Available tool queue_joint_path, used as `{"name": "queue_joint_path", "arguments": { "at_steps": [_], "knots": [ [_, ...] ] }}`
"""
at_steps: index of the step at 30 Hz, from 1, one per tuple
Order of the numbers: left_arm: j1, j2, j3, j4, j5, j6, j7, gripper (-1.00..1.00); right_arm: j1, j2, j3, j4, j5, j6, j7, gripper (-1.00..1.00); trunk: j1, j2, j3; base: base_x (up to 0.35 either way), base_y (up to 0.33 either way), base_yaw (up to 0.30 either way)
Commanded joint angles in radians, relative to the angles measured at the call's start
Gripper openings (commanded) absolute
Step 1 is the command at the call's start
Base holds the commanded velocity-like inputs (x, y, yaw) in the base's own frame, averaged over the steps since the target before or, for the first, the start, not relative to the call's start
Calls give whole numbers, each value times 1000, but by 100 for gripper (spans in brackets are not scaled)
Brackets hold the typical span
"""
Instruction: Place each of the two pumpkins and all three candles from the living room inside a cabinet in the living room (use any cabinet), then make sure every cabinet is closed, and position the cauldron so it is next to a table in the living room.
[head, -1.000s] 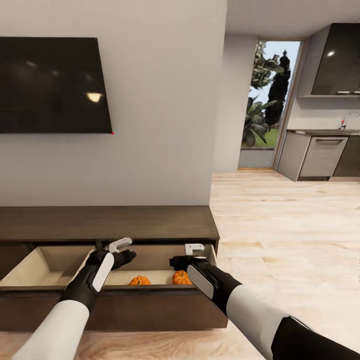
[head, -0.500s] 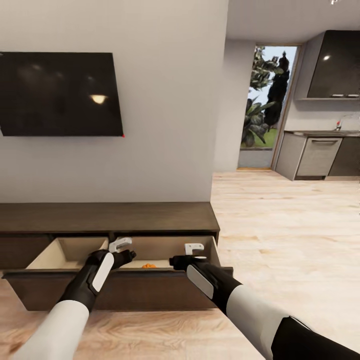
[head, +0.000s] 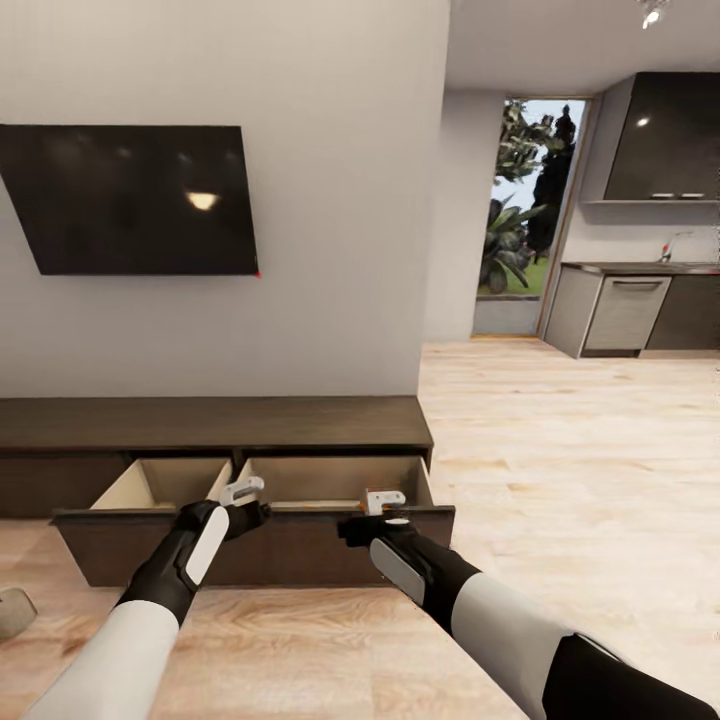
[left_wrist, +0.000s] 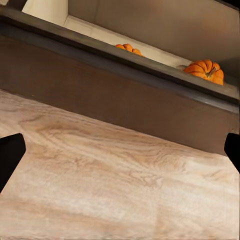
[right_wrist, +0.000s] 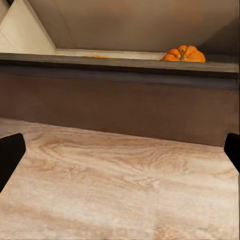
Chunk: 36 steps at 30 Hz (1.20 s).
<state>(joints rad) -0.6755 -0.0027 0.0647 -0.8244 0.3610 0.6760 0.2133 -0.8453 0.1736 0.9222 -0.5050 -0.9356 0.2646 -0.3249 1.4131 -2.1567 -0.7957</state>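
Now the long dark brown cabinet (head: 215, 425) stands against the grey wall under the black television (head: 135, 200), with its wide drawer (head: 255, 545) pulled out and the pale beige inside showing. Both arms reach toward the drawer front. The left gripper (head: 245, 495) sits at the drawer's front edge near its middle, and the right gripper (head: 385, 500) sits at the same edge nearer the right-hand corner. Each gripper's fingers are spread apart and hold nothing; in both wrist views the dark fingertips (left_wrist: 10, 157) stand wide at the picture's sides, with wooden floor (head: 560, 450) between them. Two pumpkins lie inside the drawer: from the left wrist view one pumpkin (left_wrist: 206, 70) rests by the drawer's right end, and the other pumpkin (left_wrist: 128, 48) lies farther to the left, well apart from it. The right wrist view shows a pumpkin (right_wrist: 183, 54) just above the drawer's front rim. A pale rounded object (head: 15, 612) lies on the floor left of the cabinet, cut off by the frame. Kitchen units (head: 640, 310) stand far off at right.
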Motion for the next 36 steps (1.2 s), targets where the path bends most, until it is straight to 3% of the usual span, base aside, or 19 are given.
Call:
{"name": "queue_joint_path", "arguments": {
  "at_steps": [1,4,8,12,16,22,28,36],
  "knots": [
    [0,0,0,0,10,4,8,100,-1,0,6,2,-24,18,-16,100,-1,-1,-1,-334,0,0],
    [-1,0,-3,3,9,2,8,100,-1,0,5,9,-69,35,-63,100,-1,-1,-1,-334,0,0],
    [0,0,-5,3,7,2,8,100,-1,0,3,15,-85,36,-128,100,-1,-1,-1,-325,0,0],
    [0,0,-7,-4,7,-1,8,100,-1,0,3,18,-102,29,-147,100,-1,-1,-1,-202,0,0],
    [0,0,-8,-8,7,-16,9,100,-1,-2,4,22,-105,4,-148,100,-1,-1,-1,-43,0,0],
    [0,-1,-11,-8,5,-66,9,100,-1,-2,4,34,-104,-27,-142,100,22,-43,-20,-6,0,0],
    [2,-2,-21,2,-36,-126,8,100,-1,-3,11,35,-89,-76,-136,100,38,-71,-32,0,0,0],
    [8,3,-22,4,-47,-163,8,100,-1,-5,16,34,-85,-117,-131,100,45,-85,-39,0,0,0]
  ]
}}
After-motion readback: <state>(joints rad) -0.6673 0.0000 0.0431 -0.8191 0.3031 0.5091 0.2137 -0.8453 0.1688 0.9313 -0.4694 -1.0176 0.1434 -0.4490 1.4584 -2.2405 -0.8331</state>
